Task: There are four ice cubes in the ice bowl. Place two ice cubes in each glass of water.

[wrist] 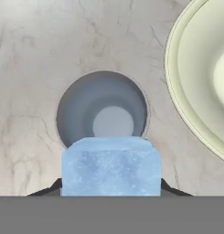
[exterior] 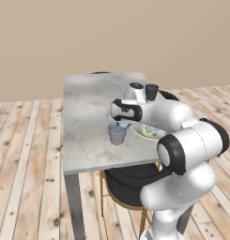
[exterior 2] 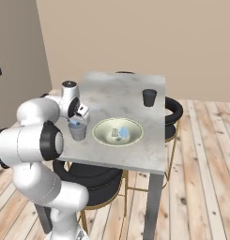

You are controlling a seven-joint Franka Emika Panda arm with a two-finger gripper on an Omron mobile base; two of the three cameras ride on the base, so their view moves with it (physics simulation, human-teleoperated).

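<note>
I have the gripper [wrist: 111,194] clamped on one frosty, pale blue ice cube [wrist: 111,167], directly above the near glass [wrist: 102,112]. The shallow cream-green ice bowl [exterior 2: 103,136] beside it holds three cubes [exterior 2: 120,133]. The far glass [exterior 2: 149,97] stands on the marble table [exterior 2: 116,89].

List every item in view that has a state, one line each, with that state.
tool: shut on ice cube, above the near glass.
ice cube: held, not yet dropped.
near glass: upright, no ice inside.
far glass: upright, apart.
ice bowl: upright, cubes inside.
</note>
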